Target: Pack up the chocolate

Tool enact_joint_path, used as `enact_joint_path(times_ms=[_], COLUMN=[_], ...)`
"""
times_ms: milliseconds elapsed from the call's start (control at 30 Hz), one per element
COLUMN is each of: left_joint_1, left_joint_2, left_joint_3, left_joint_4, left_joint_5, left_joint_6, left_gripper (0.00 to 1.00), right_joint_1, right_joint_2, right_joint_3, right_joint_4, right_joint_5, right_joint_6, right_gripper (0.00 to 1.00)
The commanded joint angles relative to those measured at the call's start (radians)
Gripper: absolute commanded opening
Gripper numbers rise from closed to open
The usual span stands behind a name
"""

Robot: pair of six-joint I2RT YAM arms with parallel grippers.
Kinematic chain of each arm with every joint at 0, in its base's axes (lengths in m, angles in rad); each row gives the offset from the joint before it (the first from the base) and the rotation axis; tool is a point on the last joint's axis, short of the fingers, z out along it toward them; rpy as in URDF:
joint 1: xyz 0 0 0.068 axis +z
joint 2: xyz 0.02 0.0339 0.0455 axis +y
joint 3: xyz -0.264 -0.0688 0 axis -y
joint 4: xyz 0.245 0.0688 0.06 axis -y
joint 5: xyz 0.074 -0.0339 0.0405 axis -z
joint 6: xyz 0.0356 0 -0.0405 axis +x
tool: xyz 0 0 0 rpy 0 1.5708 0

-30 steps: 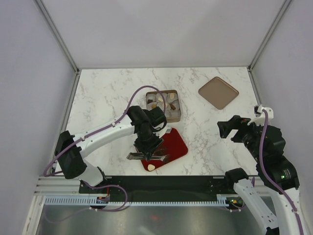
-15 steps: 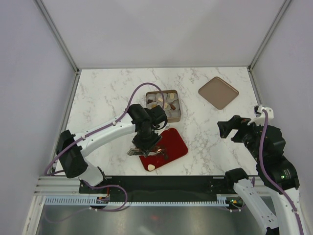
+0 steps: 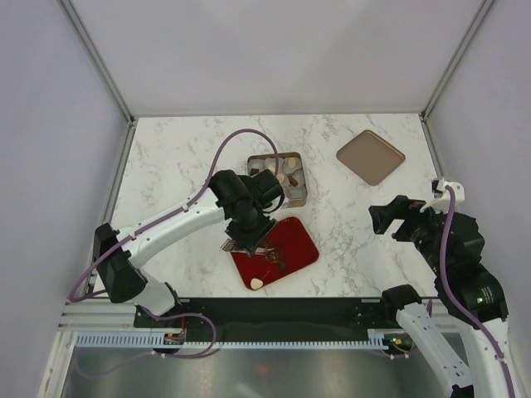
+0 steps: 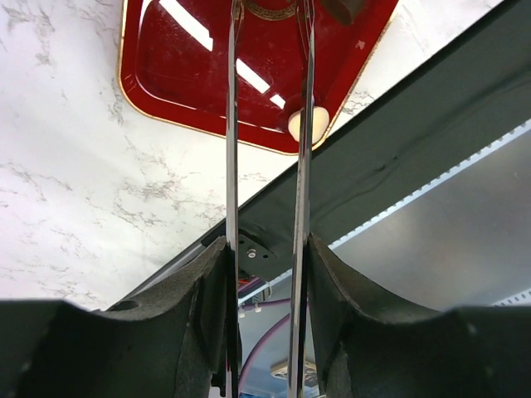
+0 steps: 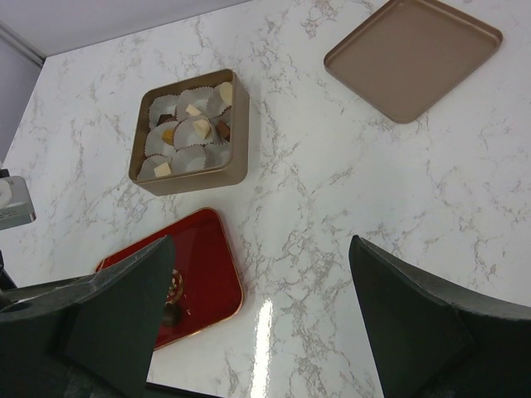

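My left gripper [image 3: 246, 235] is shut on a pair of metal tongs [image 4: 232, 149], which reach out over the red tray [image 3: 294, 240]. In the left wrist view the tong tips stand on either side of a round brown patterned chocolate [image 4: 270, 10] at the frame's top edge, and I cannot tell if it is pinched. A dark piece [image 4: 342, 8] lies beside it. A cream-white piece [image 3: 258, 283] lies at the tray's near corner. The gold box [image 5: 189, 133] holds paper cups with several tan and brown pieces. My right gripper [image 3: 390, 220] is open and empty, held high at the right.
The box's brown lid [image 3: 370, 156] lies flat at the back right of the marble table. The black rail of the table's near edge [image 4: 398, 149] runs just past the tray. The left arm's purple cable [image 3: 241, 145] loops over the box.
My left arm has pulled back from the near edge towards the box, carrying the tongs across the tray. The right arm has not moved.
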Motion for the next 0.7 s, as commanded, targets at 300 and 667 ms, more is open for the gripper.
enact_joint_path(times_ms=[300,667], left_joint_1=[-0.027,-0.037], left_joint_2=[-0.034,0.0], left_joint_3=[0.039,0.001], left_joint_4=[0.003,0.032], left_joint_5=[0.115,0.129], left_joint_6=[-0.01,-0.012], left_gripper=[0.47,0.46], right_joint_1=[-0.001,0.0], right_joint_2=[-0.014,-0.014], right_joint_3=[0.004,0.012], right_joint_4=[0.012,0.01], right_joint_5=[0.004,0.01], right_joint_6=[-0.004,-0.012], right_gripper=[0.95,0.95])
